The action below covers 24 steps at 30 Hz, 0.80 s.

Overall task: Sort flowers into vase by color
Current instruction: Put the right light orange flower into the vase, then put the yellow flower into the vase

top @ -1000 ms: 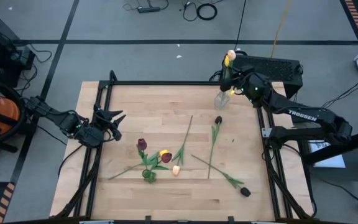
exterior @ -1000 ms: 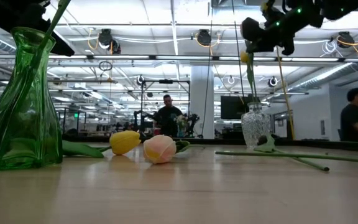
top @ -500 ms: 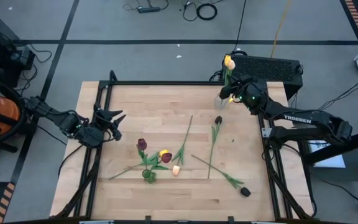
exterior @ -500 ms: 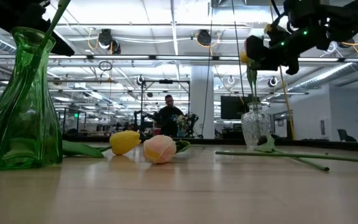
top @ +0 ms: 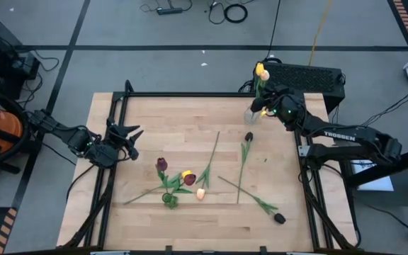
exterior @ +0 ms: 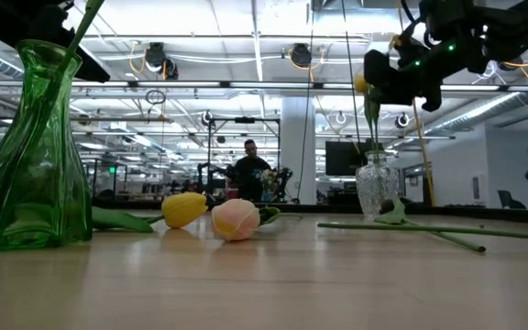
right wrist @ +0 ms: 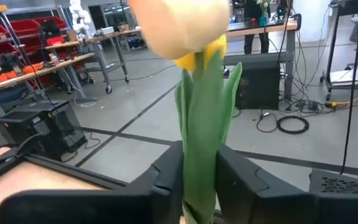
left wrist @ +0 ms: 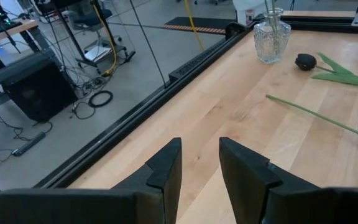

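At the upper right of the high view, near the table's far right corner, a clear glass vase (top: 252, 115) stands on the wooden table (top: 176, 120) with yellow and cream tulips (top: 261, 71) rising from it. Just beside the vase, the right gripper (top: 267, 108) clasps the green stems of these tulips; the right wrist view shows its two fingers (right wrist: 166, 171) pressed against the leaves and stem below a cream head with a yellow one behind it. In the low view the same gripper (exterior: 388, 78) hangs above the cut-glass vase (exterior: 375, 186) at right of centre.

Lower in the high view, near the table's middle, the other flowers lie flat: a dark red tulip (top: 161, 164), a red-and-yellow pair (top: 188, 176), a small peach head (top: 200, 193), a near-black tulip (top: 248, 137) with its long stem running downward, and another near-black head (top: 279, 218) toward the lower right. A green glass vase (top: 169, 200) stands close to the dark red tulip, and fills the left edge of the low view (exterior: 30, 151), with a yellow head (exterior: 184, 209) and a peach head (exterior: 236, 220) lying beside it.

At the left edge of the table in the high view, the left gripper (top: 125, 142) waits well apart from the flowers, its fingers (left wrist: 163, 168) parted with nothing between them.
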### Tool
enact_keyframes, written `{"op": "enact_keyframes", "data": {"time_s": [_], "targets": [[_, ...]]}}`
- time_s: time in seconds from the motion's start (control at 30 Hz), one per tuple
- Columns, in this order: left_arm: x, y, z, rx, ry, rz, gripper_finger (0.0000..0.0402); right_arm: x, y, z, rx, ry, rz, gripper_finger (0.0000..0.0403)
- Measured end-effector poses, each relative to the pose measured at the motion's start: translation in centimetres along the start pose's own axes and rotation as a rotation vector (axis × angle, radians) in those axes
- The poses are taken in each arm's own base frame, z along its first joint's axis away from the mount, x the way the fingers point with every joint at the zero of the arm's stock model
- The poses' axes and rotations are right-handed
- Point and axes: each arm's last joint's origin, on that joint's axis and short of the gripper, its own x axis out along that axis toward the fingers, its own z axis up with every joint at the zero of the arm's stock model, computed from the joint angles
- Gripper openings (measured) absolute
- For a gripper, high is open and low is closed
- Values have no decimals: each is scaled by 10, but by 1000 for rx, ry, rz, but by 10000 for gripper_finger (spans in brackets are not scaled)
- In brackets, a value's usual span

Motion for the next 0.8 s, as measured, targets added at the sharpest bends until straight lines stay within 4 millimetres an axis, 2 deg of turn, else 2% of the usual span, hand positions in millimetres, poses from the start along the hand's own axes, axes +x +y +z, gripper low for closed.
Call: {"op": "enact_keyframes", "data": {"time_s": [0.47,0.8], "targets": [[0,0,0,0,0,-1,116,-20,-7,21,61,-78,22,183],[0,0,0,0,0,-1,116,-22,-10,3,75,117,50,204]]}}
